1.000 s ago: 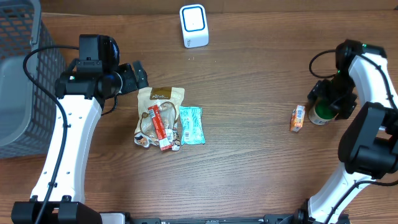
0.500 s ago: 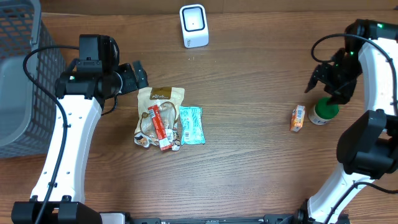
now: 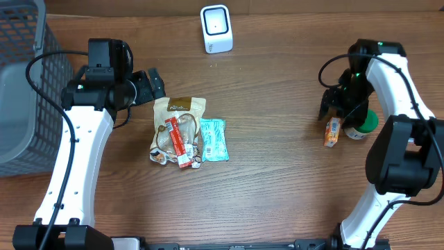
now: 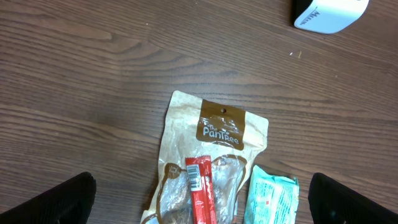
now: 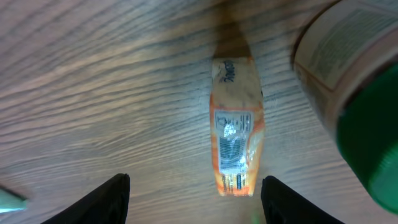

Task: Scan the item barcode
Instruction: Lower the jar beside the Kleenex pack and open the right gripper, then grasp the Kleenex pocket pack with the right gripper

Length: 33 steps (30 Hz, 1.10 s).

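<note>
Right fingers [image 5: 109,202] are spread, hovering with one on either side of the orange packet [image 5: 236,124]. Bare wood shows between each finger and the packet, so no pinch. Packet lies flat at 3 o'clock on the surface [image 3: 277,180], barcode label up, with a green-lidded jar [image 3: 361,125] just at its 3 o'clock. Scanner [image 3: 216,28] is at 12 o'clock, well apart from the packet. Left fingers [image 4: 62,202] are spread wide and empty, above a brown pouch [image 4: 214,143] at 9 o'clock. Red stick [image 4: 200,186] lies on the pouch, teal packet [image 4: 273,196] at its 3 o'clock. Basket [image 3: 21,83] is at far 9–10 o'clock.
</note>
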{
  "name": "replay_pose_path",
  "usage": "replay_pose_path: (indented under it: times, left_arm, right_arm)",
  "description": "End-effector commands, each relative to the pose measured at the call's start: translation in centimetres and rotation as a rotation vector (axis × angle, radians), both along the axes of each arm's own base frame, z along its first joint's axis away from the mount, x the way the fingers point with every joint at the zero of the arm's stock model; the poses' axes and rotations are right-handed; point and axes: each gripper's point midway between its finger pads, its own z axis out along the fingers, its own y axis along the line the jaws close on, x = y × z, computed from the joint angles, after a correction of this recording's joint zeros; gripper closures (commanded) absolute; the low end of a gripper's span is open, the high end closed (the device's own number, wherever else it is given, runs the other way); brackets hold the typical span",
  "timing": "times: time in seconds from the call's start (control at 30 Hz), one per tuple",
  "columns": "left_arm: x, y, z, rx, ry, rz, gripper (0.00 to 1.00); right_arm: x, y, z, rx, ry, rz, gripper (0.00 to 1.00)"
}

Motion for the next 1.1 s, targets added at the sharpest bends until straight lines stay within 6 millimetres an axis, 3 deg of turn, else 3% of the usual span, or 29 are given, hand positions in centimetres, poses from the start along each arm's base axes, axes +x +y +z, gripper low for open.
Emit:
replay_pose_path:
  times: [0.0, 0.17, 0.33, 0.5, 0.63, 0.83, 1.07]
  left_arm:
    - [0.1, 0.2, 0.5, 0.016, -0.018, -0.018, 0.00]
    - [0.1, 0.2, 0.5, 0.016, -0.018, -0.018, 0.00]
    - [0.1, 0.2, 0.5, 0.016, -0.018, -0.018, 0.00]
    - [0.1, 0.2, 0.5, 0.016, -0.018, -0.018, 0.00]
    - [0.1, 0.2, 0.5, 0.016, -0.018, -0.018, 0.00]
    - [0.1, 0.2, 0.5, 0.016, -0.018, -0.018, 0.00]
    - [0.1, 0.2, 0.5, 0.016, -0.018, -0.018, 0.00]
  right_arm:
    - [-0.3, -0.3, -0.1, -0.028, -0.018, 0.015, 0.31]
    - [-0.4, -0.2, -1.1, -0.029, -0.023, 0.011, 0.31]
    - [-0.6, -0.2, -2.3, -0.033, -0.021, -0.007, 0.44]
    - [-1.0, -0.1, -3.5, -0.034, -0.017, -0.014, 0.47]
    - [-0.7, 0.3, -3.5, -0.022, -0.029, -0.008, 0.62]
    - [-0.2, 4.7, -3.5, 0.047, -0.057, 0.076, 0.64]
    - [0.3, 12.2, -3.7, 0.049, -0.122, 0.240, 0.64]
